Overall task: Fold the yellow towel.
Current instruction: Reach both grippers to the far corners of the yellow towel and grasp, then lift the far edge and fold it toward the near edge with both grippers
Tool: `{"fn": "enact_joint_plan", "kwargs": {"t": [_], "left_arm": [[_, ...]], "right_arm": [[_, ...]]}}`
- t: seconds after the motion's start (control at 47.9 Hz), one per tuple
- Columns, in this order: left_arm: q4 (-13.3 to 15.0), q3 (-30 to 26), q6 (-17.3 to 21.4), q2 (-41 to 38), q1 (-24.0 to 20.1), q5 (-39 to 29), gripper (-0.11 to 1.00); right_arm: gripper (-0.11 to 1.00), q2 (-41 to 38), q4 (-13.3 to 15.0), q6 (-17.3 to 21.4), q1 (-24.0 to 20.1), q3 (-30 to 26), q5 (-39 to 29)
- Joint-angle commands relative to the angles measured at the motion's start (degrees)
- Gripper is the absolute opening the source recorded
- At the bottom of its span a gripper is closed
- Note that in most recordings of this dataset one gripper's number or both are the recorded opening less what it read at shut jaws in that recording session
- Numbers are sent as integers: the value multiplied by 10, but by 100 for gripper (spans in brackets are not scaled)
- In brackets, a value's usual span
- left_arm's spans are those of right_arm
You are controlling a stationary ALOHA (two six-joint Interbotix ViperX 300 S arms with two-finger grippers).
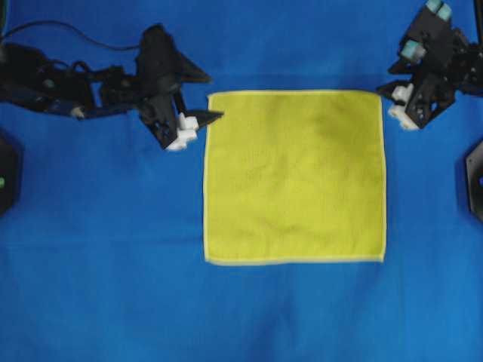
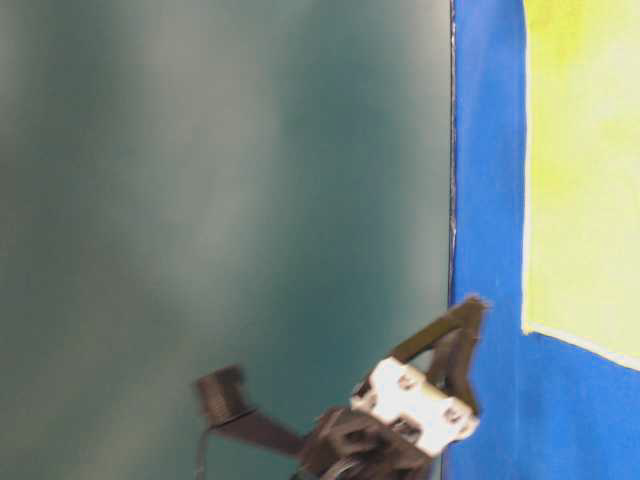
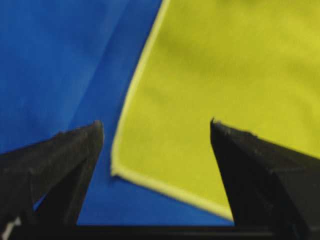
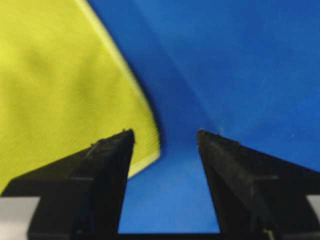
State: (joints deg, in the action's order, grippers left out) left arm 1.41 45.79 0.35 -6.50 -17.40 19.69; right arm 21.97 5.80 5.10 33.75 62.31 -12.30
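The yellow towel lies flat and square on the blue cloth. My left gripper hovers just off the towel's far left corner, open with nothing between its fingers. In the left wrist view, the towel shows its hemmed corner between the spread jaws of the left gripper. My right gripper stands at the far right corner, open and empty too. In the right wrist view, the towel ends in a corner just inside the left finger of the right gripper.
The blue cloth covers the whole work surface, with soft creases near the front. Dark arm bases sit at the left edge and the right edge. The table-level view is blurred, showing towel, blue cloth and one gripper's white-and-black parts.
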Motion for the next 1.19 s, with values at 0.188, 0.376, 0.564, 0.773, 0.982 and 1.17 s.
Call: {"fn": "enact_joint_plan", "kwargs": {"t": [0.188, 0.376, 0.564, 0.773, 0.982, 1.17], "left_arm": [[1, -44, 4, -83, -25, 18, 82], [1, -47, 4, -93, -27, 18, 82], [1, -44, 3, -93, -27, 16, 79], [1, -48, -7, -95, -27, 10, 52], [1, -49, -7, -94, -25, -6, 1], [1, -49, -7, -87, -16, -9, 1]], "right_arm": [[58, -78, 5, 0, 10, -4, 58], [58, -107, 3, 1, 10, -3, 81], [57, -124, 3, 3, 10, -2, 95], [39, -127, 4, 0, 5, 1, 92], [1, -127, 3, 0, 0, 4, 91], [1, -115, 3, 4, 0, 2, 89]]}}
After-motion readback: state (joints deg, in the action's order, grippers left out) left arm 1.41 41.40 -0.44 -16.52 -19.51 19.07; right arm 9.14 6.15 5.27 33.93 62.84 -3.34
